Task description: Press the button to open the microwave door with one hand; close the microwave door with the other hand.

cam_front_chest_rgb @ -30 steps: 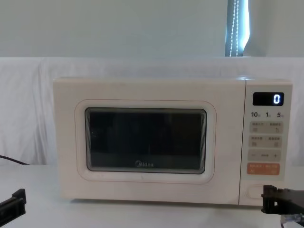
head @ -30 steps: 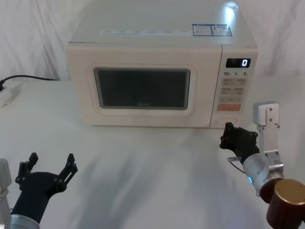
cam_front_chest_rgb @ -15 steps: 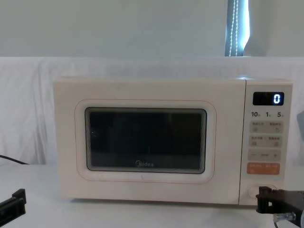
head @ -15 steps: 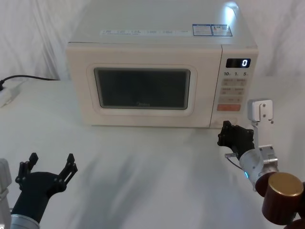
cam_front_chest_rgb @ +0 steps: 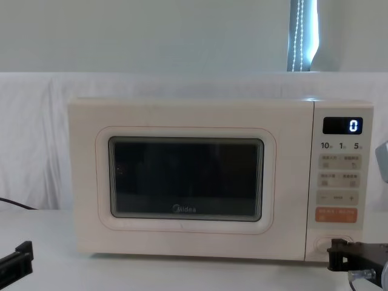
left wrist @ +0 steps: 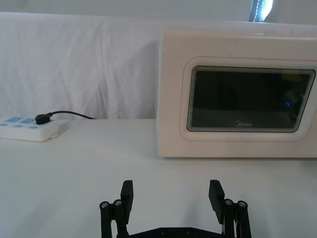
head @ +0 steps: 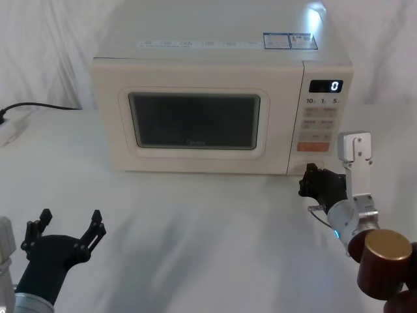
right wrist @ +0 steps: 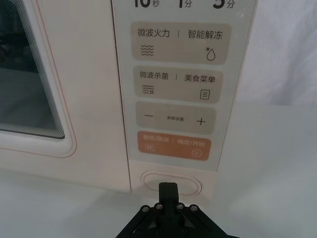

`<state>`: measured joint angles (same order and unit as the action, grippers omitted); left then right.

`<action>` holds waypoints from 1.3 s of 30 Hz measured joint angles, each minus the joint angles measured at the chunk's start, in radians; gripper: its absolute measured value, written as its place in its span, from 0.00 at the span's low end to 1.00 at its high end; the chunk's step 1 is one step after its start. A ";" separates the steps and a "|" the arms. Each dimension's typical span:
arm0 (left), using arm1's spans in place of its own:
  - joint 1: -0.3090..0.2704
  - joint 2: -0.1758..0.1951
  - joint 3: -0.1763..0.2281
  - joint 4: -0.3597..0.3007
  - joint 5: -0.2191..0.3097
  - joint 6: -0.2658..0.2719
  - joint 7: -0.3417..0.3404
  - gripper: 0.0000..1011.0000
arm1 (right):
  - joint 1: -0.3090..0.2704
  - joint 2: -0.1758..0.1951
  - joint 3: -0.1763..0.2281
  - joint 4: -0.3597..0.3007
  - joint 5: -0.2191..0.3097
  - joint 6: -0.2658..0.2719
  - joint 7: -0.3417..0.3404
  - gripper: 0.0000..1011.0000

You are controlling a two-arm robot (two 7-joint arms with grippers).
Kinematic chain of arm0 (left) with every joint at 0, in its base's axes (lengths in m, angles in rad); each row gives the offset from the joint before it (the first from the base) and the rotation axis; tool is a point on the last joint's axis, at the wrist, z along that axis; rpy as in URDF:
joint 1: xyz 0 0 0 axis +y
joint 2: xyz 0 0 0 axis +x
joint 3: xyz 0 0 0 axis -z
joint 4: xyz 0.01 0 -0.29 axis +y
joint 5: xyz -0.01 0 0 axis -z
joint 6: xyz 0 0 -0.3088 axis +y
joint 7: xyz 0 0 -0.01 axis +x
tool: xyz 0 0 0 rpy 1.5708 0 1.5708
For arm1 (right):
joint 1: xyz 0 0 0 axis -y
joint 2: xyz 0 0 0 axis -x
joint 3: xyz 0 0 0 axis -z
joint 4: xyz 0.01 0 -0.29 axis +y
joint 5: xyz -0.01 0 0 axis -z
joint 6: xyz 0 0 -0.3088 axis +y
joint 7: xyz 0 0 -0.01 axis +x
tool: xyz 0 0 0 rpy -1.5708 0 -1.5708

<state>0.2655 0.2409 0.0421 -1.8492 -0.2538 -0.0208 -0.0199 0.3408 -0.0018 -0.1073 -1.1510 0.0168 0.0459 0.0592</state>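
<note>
Right gripper (head: pixel 311 180), in the lower right of the head view, has its fingers pressed together into one tip and holds nothing. That tip sits at the wide cream button (right wrist: pixel 171 183), at the bottom of the control panel (head: pixel 319 124), under the orange key (right wrist: pixel 172 146). Whether it touches, I cannot tell. The microwave door (head: pixel 195 119) is closed. Left gripper (head: pixel 68 228) hovers low at lower left, fingers spread wide and empty.
</note>
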 joint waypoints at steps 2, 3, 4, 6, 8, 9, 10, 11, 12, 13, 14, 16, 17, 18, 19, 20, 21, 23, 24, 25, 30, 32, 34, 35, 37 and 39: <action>0.000 0.000 0.000 0.000 0.000 0.000 0.000 0.99 | 0.005 -0.001 0.002 0.007 -0.001 -0.001 -0.001 0.00; 0.000 0.000 0.000 0.000 0.000 0.000 0.000 0.99 | 0.007 -0.001 0.002 0.010 -0.001 -0.001 -0.002 0.00; 0.000 0.000 0.000 0.000 0.000 0.000 0.000 0.99 | 0.010 -0.001 0.003 0.015 -0.002 -0.001 -0.003 0.00; 0.000 0.000 0.000 0.000 0.000 0.000 0.000 0.99 | 0.013 -0.001 0.005 0.020 -0.002 -0.002 -0.004 0.00; 0.000 0.000 0.000 0.000 0.000 0.000 0.000 0.99 | 0.016 -0.002 0.007 0.025 -0.003 -0.003 -0.005 0.00; 0.000 0.000 0.000 0.000 0.000 0.000 0.000 0.99 | 0.016 -0.002 0.007 0.026 -0.003 -0.003 -0.006 0.00; 0.000 0.000 0.000 0.000 0.000 0.000 0.000 0.99 | 0.017 -0.003 0.008 0.026 -0.004 -0.003 -0.006 0.00; 0.000 0.000 0.000 0.000 0.000 0.000 0.000 0.99 | 0.018 -0.004 0.009 0.027 -0.004 -0.003 -0.007 0.00; 0.000 0.000 0.000 0.000 0.000 0.000 0.000 0.99 | 0.018 -0.004 0.009 0.028 -0.004 -0.003 -0.007 0.00; 0.000 0.000 0.000 0.000 0.000 0.000 0.000 0.99 | 0.019 -0.005 0.009 0.029 -0.005 -0.003 -0.008 0.00; 0.000 0.000 0.000 0.000 0.000 0.000 0.000 0.99 | 0.019 -0.005 0.009 0.030 -0.005 -0.003 -0.008 0.00; 0.000 0.000 0.000 0.000 0.000 0.000 0.000 0.99 | 0.022 -0.007 0.010 0.034 -0.005 -0.005 -0.008 0.00; 0.000 0.000 0.000 0.000 0.000 0.000 0.000 0.99 | 0.023 -0.007 0.010 0.035 -0.006 -0.006 -0.008 0.00; 0.000 0.000 0.000 0.000 0.000 0.000 0.000 0.99 | 0.025 -0.008 0.011 0.039 -0.006 -0.008 -0.008 0.00; 0.000 0.000 0.000 0.000 0.000 0.000 0.000 0.99 | 0.027 -0.009 0.011 0.041 -0.006 -0.008 -0.008 0.00; 0.000 0.000 0.000 0.000 0.000 0.000 0.000 0.99 | 0.028 -0.010 0.011 0.043 -0.006 -0.009 -0.009 0.00; 0.000 0.000 0.000 0.000 0.000 0.000 0.000 0.99 | 0.031 -0.011 0.011 0.046 -0.007 -0.009 -0.009 0.00; 0.000 0.000 0.000 0.000 0.000 0.000 0.000 0.99 | 0.035 -0.013 0.012 0.051 -0.008 -0.010 -0.010 0.00; 0.000 0.000 0.000 0.000 0.000 0.000 0.000 0.99 | 0.036 -0.014 0.012 0.053 -0.008 -0.010 -0.011 0.00; 0.000 0.000 0.000 0.000 0.000 0.000 0.000 0.99 | 0.037 -0.014 0.012 0.055 -0.008 -0.010 -0.012 0.00; 0.000 0.000 0.000 0.000 0.000 0.000 0.000 0.99 | 0.051 -0.018 0.013 0.075 -0.010 -0.014 -0.016 0.00; 0.000 0.000 0.000 0.000 0.000 0.000 0.000 0.99 | 0.057 -0.019 0.013 0.083 -0.013 -0.015 -0.018 0.00; 0.000 0.000 0.000 0.000 0.000 0.000 0.000 0.99 | 0.060 -0.020 0.013 0.088 -0.015 -0.015 -0.020 0.00; 0.000 0.000 0.000 0.000 0.000 0.000 0.000 0.99 | 0.061 -0.020 0.013 0.090 -0.016 -0.015 -0.020 0.00; 0.000 0.000 0.000 0.000 0.000 0.000 0.000 0.99 | 0.064 -0.021 0.013 0.093 -0.020 -0.014 -0.023 0.00; 0.000 0.000 0.000 0.000 0.000 0.000 0.000 0.99 | 0.067 -0.022 0.012 0.095 -0.022 -0.013 -0.025 0.00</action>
<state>0.2655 0.2410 0.0421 -1.8492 -0.2538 -0.0208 -0.0199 0.4074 -0.0240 -0.0948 -1.0564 -0.0051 0.0328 0.0347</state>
